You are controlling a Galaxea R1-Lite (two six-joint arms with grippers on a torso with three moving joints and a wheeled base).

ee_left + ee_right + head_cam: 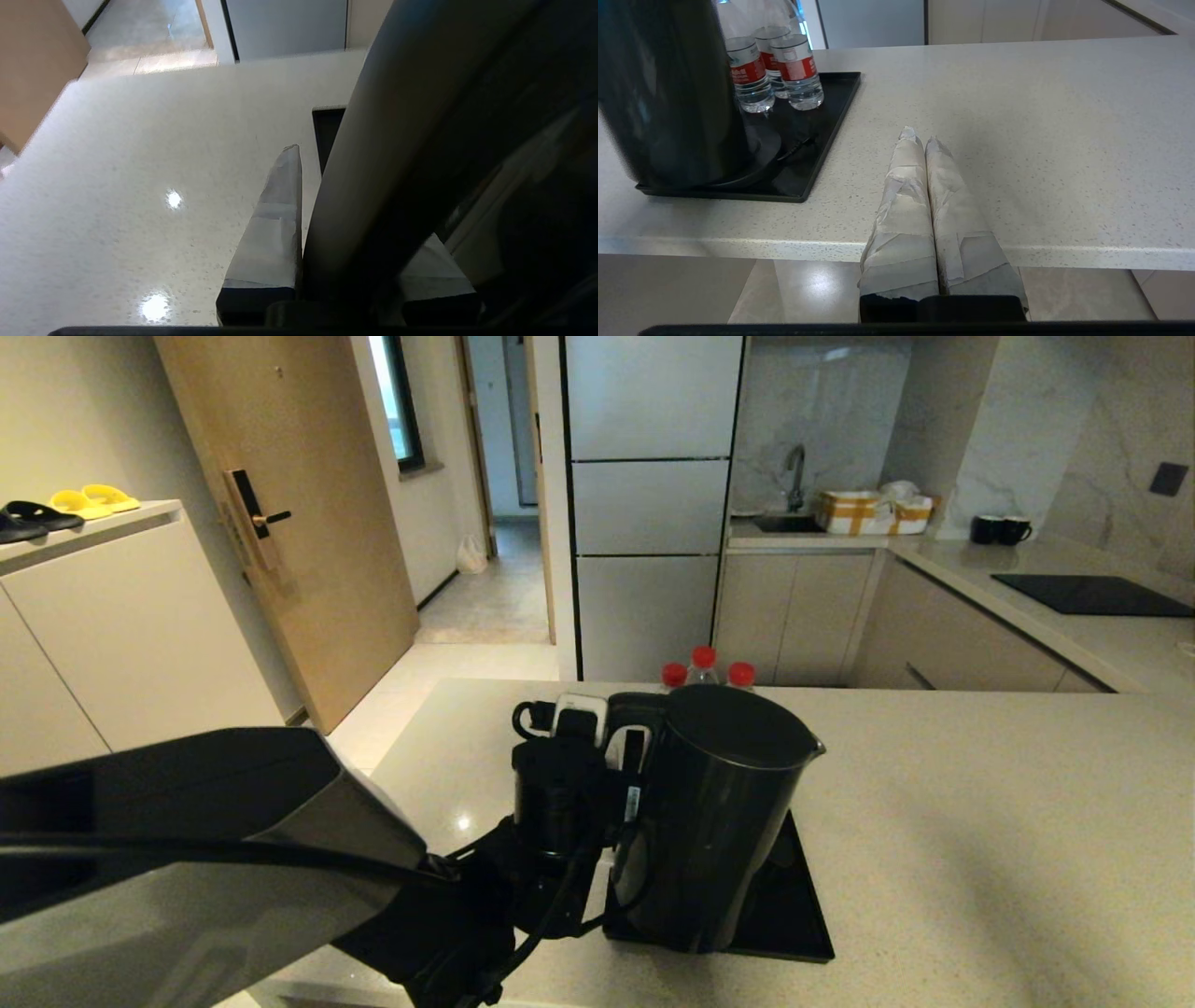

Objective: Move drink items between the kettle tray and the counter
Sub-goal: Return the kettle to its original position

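On the left, the left gripper is at the kettle, reaching in from the robot's left side. In the left wrist view its taped fingers sit on either side of the big loop handle, pinching it between them. The kettle stands tall over the near end of the kettle tray; in the right wrist view its bottom appears to be just above, or barely resting on, the round base disc (I cannot tell which). Behind it, at the far end of the same tray, three red-capped water bottles stand close together. To the right of the tray the desk runs on, light and speckled. Furthest right, the right gripper hangs by the desk's near edge with its taped fingers pressed together, holding nothing, well apart from the tray.

As a judgement, the task is at an early stage: the handle is grasped, but the kettle is over the tray and no item is set on the bare desk yet. The set-down remains.
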